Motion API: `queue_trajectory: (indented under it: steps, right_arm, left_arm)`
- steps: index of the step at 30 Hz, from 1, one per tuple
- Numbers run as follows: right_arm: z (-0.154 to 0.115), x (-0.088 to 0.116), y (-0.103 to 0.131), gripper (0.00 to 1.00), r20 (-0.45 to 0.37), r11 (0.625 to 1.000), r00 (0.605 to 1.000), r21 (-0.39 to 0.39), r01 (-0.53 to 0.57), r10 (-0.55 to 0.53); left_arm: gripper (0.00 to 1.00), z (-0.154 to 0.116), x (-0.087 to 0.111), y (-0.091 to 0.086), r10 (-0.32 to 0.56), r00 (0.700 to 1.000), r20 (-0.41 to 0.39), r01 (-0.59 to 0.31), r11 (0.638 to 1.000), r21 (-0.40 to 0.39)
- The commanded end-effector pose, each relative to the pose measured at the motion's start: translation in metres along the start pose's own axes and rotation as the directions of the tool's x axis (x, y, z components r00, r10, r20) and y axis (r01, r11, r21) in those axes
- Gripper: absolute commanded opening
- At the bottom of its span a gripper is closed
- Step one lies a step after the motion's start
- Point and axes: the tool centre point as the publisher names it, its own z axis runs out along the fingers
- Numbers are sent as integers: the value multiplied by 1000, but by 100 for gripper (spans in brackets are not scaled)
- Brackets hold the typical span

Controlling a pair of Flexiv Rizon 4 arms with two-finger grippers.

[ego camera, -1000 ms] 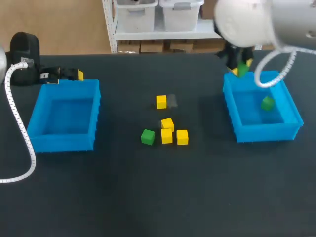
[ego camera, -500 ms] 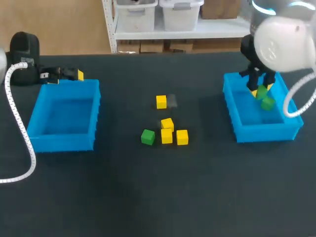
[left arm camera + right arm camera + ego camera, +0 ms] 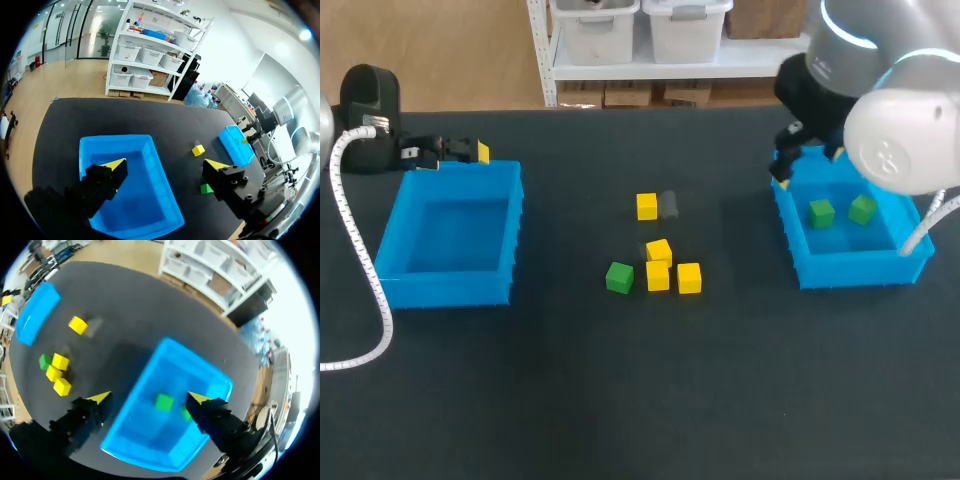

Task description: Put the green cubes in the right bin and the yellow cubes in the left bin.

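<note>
Head view of a sorting job partly done. One green cube (image 3: 821, 212) and a second green cube (image 3: 862, 208) lie apart inside the right bin (image 3: 850, 268). They sit below the right gripper (image 3: 149, 398), which hangs over the bin wall that faces the loose cubes, its fingers spread wide with nothing between them. In the right wrist view the first cube sits under the gap between the fingers, and the other is partly hidden by one finger. A third green cube (image 3: 619, 277) is on the table (image 3: 520, 400), well away from both grippers and roughly midway between them. Just beside it, on the side toward the right gripper, are three yellow cubes (image 3: 658, 275) in a tight cluster. A fourth yellow cube (image 3: 647, 206) lies a little beyond them, with a small grey piece (image 3: 668, 205) just beside it. The left bin (image 3: 445, 285) shows no cube inside. The left gripper (image 3: 165, 164) is at that bin's far edge, fingers spread and holding nothing, with the bin's floor showing beneath them. By my reading, two green cubes are sorted and one green and all four yellow remain, so well under half the work is done
</note>
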Motion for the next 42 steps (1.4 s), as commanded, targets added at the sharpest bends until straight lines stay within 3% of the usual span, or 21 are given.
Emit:
queue_trajectory:
  steps: [1, 10, 19, 27, 42]
  right_arm:
    - [-20, -9, 17, 100, 81, 1000, 997, 19, 19, -20]
    - [-53, -51, 73, 100, 143, 966, 957, -27, 257, -251]
    - [-50, -75, 128, 100, 139, 909, 906, -66, 412, -400]
    - [-33, -78, 179, 100, 139, 862, 870, -134, 490, -473]
    - [10, -56, 234, 100, 80, 797, 828, -235, 557, -555]
  left_arm:
    - [100, 0, 0, 0, 0, 1000, 0, 0, 1000, 0]
    - [100, 0, 0, 0, 0, 1000, 0, 0, 1000, 0]
    - [100, 0, 0, 0, 0, 1000, 0, 0, 1000, 0]
    - [100, 0, 0, 0, 0, 1000, 0, 0, 1000, 0]
    - [100, 0, 0, 0, 0, 1000, 0, 0, 1000, 0]
